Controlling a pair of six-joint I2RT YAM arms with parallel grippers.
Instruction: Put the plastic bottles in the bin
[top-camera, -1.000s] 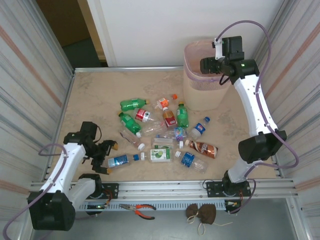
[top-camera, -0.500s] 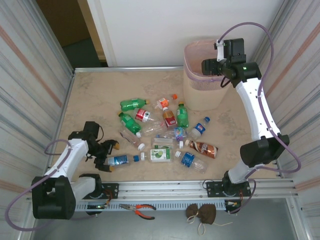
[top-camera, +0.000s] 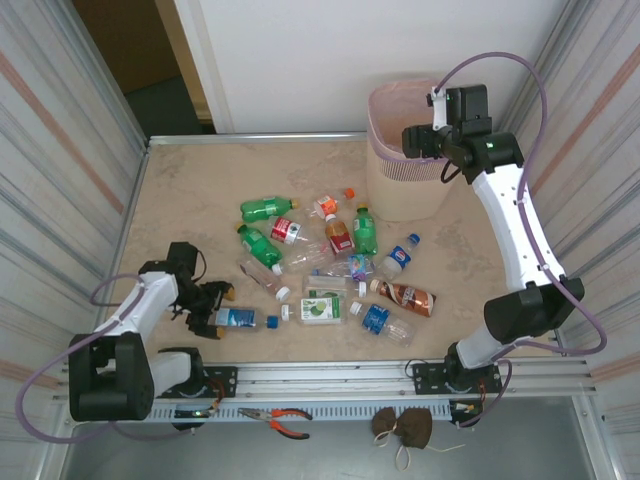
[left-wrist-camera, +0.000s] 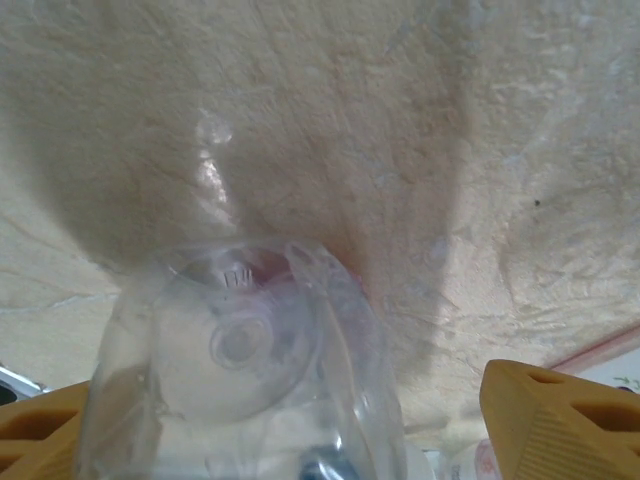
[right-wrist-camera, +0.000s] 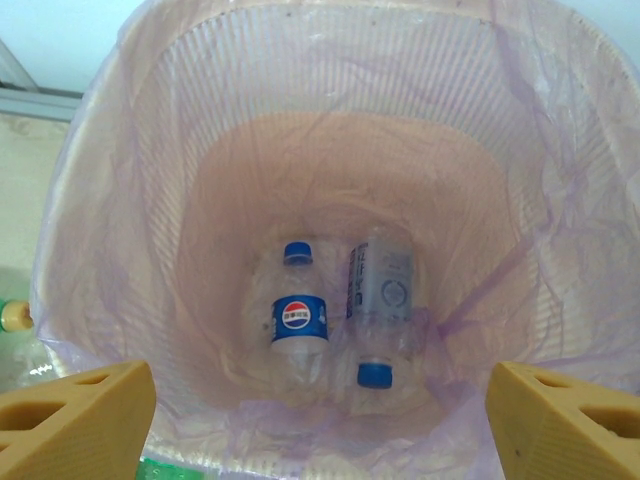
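Several plastic bottles lie scattered mid-table, among them a green one (top-camera: 265, 208) and a brown one (top-camera: 405, 296). My left gripper (top-camera: 220, 312) is low at the front left, open, its jaws straddling the base end of a clear blue-labelled bottle (top-camera: 240, 318). In the left wrist view that bottle (left-wrist-camera: 240, 360) sits against the left finger (left-wrist-camera: 40, 440), with a gap to the right finger (left-wrist-camera: 555, 420). My right gripper (top-camera: 415, 140) hangs open above the bin (top-camera: 400, 195), nothing between its fingers. Inside the bin (right-wrist-camera: 130, 200) lie a Pepsi bottle (right-wrist-camera: 298, 320) and a grey-labelled bottle (right-wrist-camera: 380, 290).
Corrugated walls close both sides of the table. Red-handled pliers (top-camera: 278, 418) and a brown pouch (top-camera: 405, 425) lie on the front rail below the table edge. Bare tabletop stretches at the back left (top-camera: 200, 180).
My left gripper has slid onto the blue-labelled bottle and its jaws have narrowed around it. The right arm has shifted slightly over the bin, gripper unchanged.
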